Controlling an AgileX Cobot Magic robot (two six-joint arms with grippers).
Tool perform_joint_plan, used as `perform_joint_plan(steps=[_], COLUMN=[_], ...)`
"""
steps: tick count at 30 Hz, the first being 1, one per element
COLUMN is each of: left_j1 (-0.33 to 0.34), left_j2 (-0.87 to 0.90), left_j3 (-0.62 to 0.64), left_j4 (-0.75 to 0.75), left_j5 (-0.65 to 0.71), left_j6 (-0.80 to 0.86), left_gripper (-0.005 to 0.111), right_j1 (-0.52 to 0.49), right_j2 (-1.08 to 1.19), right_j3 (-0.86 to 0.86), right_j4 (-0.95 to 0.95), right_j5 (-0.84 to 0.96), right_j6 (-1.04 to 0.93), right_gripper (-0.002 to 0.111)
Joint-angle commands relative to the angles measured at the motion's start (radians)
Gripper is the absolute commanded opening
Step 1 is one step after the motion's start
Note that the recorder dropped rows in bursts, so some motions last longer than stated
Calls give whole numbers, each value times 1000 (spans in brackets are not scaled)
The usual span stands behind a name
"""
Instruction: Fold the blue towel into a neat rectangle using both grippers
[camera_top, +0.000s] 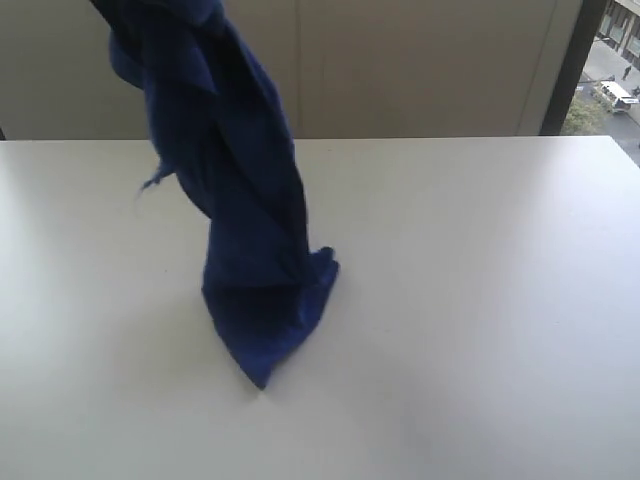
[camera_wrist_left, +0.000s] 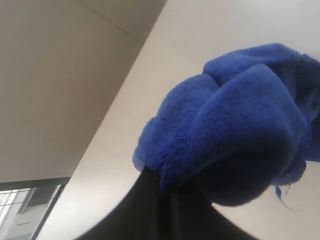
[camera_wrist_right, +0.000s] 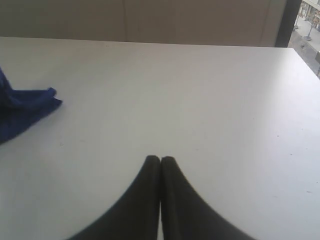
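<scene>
Left arm: the left arm's narrow black pincer fingers (camera_wrist_left: 142, 215) are seen pressed together on a bunched handful of cloth. They lie beyond the top edge of the exterior view.
Towel: the deep royal-blue plush towel (camera_top: 245, 230) is held hanging from that grip as a twisted rope, left of the middle. Only its lowest folds and tip are set down on the surface. No white tag can be made out.
Worktop: the plain white worktop (camera_top: 480, 300) is touched by the cloth at that one spot.
Right arm: the right arm's black pincer fingers (camera_wrist_right: 145, 200) are shown closed tip to tip on nothing. They hover low over the worktop, well apart from the towel's lower end.
Step in hand: the lift-out before folding is judged to be under way, since no fold has yet been made and the cloth is gathered rather than spread.
Next move: the right fingers would have to be opened and brought across to a free corner or edge. The twist could then be undone and the towel laid flat between both arms.
</scene>
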Motion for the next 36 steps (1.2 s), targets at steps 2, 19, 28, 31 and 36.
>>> perform_joint_plan(steps=[2,19,28,31,36], left_j1=[3,3,83,83,83], left_j2=[-29,-31,-33,-33,-33], left_j3=[-6,49,346,426,541], left_j4=[33,-5,-54,-41,-33], left_j5=[100,130,130,130,130], left_j6=[39,56,63,63,64], left_gripper=[0,0,0,0,0], right_j1=[3,3,3,3,3], right_j2=[-6,-6,-6,-6,-6], right_j3=[5,5,5,5,5], right_j4=[-7,-19,120,197,197], right_j5=[-15,-47,-364,-510,-664], right_j6=[-12,-12,164,395,494], right_gripper=[0,0,0,0,0])
